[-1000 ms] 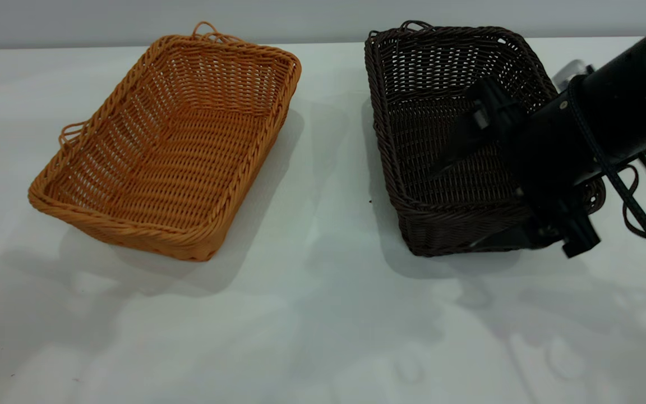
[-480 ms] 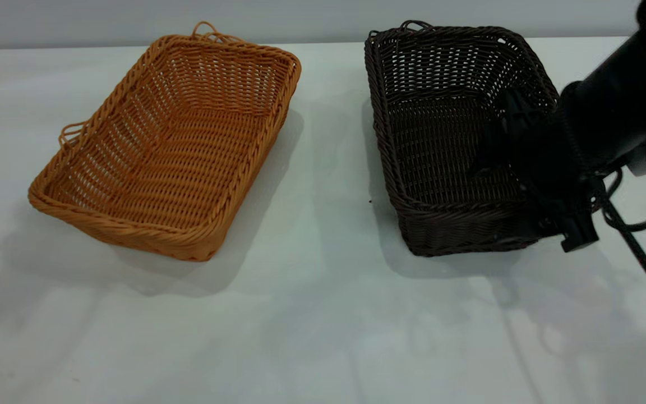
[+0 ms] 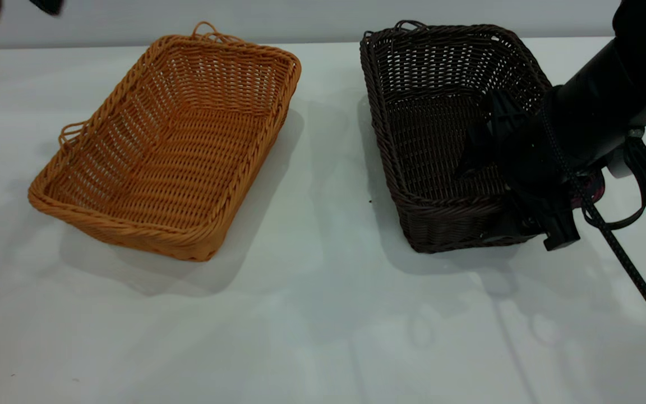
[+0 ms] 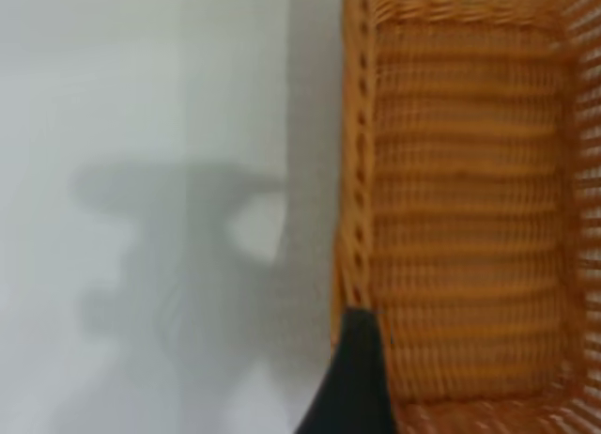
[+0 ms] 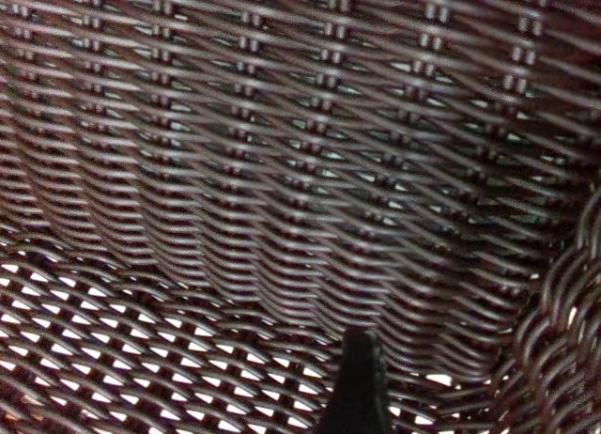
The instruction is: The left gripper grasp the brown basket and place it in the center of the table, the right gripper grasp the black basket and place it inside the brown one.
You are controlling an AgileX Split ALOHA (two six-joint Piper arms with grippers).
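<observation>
The brown basket (image 3: 171, 140) lies on the table (image 3: 312, 314) at the left, nothing in it. The black basket (image 3: 441, 129) lies at the right. My right gripper (image 3: 511, 191) is at its near right corner, one finger inside the basket and the other outside, still open and closing on the wall. In the right wrist view one finger (image 5: 362, 387) lies against the dark weave (image 5: 282, 171). My left gripper (image 3: 14, 5) shows at the top left edge, open and high behind the brown basket. In the left wrist view its finger (image 4: 352, 378) is over the brown basket's rim (image 4: 362, 171).
A black cable (image 3: 626, 264) trails from the right arm over the table at the right. A strip of bare table separates the two baskets. The table's far edge meets a grey wall (image 3: 312, 17).
The right gripper has closed in on the black basket's near wall, and the basket has shifted slightly left. The left gripper has come into view at the top left.
</observation>
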